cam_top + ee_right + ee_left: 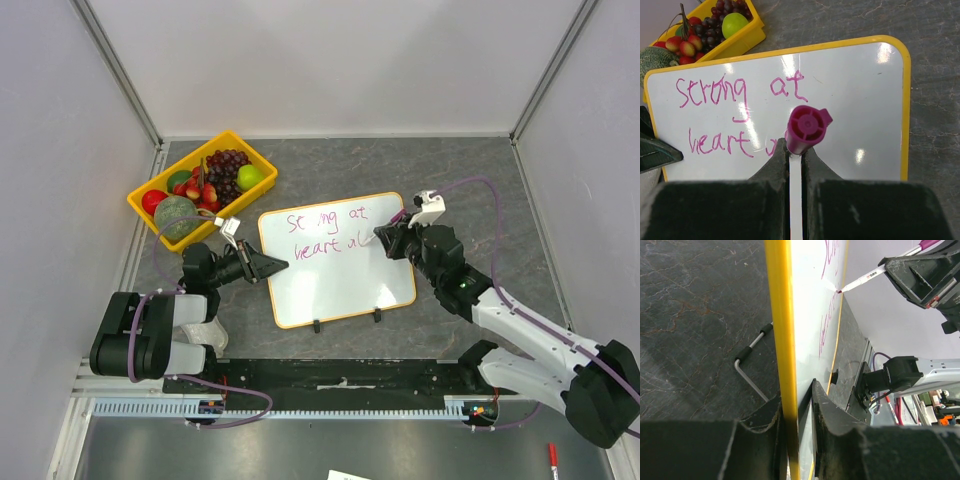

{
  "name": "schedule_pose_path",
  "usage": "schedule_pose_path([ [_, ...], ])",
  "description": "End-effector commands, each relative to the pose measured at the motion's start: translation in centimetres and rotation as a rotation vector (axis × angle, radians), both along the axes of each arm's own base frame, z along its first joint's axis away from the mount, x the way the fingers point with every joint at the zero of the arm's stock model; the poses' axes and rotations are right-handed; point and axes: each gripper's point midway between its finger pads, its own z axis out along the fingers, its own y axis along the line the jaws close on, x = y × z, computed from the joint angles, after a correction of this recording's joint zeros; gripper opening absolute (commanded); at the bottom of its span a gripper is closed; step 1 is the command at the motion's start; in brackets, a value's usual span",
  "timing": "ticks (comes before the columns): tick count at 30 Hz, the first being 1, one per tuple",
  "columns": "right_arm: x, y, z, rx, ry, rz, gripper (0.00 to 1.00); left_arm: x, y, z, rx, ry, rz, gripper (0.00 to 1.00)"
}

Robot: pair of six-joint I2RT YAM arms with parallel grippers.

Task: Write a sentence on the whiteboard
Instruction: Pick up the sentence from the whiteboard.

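The whiteboard, orange-yellow framed, stands at a slant mid-table on the dark stone top. My left gripper is shut on its left edge; in the left wrist view the gripper has one finger on each side of the yellow frame. The sentence in magenta reads "strong at / heart", plus the start of another word. My right gripper is shut on a magenta-capped white marker. The marker has its tip touching the board at the end of the second line.
A yellow fruit tray with grapes, a green apple and a melon stands just beyond the board's left corner. Two black clip feet sit on the board's near edge. A red marker lies outside, near right.
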Motion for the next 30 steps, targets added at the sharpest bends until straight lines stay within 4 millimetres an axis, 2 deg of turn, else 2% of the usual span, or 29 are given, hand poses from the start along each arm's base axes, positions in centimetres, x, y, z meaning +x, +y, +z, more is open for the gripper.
schedule_pose_path([
  [1, 0.0, -0.8, 0.3, -0.02, -0.01, -0.023, 0.0, 0.9, 0.3, -0.5, 0.049, -0.059, 0.022, 0.02],
  [9, 0.6, -0.4, 3.8, 0.015, -0.068, -0.021, 0.0, 0.9, 0.3, -0.5, 0.049, -0.059, 0.022, 0.02],
  [15, 1.2, -0.6, 4.8, 0.012, -0.088, -0.048, 0.0, 0.9, 0.3, -0.5, 0.05, -0.057, 0.022, 0.02],
  [19, 1.7, -0.6, 4.6, 0.002, -0.082, -0.063, 0.0, 0.9, 0.3, -0.5, 0.049, -0.058, 0.023, 0.02],
  [25, 2.1, -0.3, 2.9, -0.015, -0.055, -0.063, 0.0, 0.9, 0.3, -0.5, 0.049, -0.056, 0.023, 0.02],
  [30, 1.7, -0.5, 1.9, -0.028, -0.04, -0.059, 0.0, 0.9, 0.3, -0.5, 0.05, -0.057, 0.022, 0.02],
])
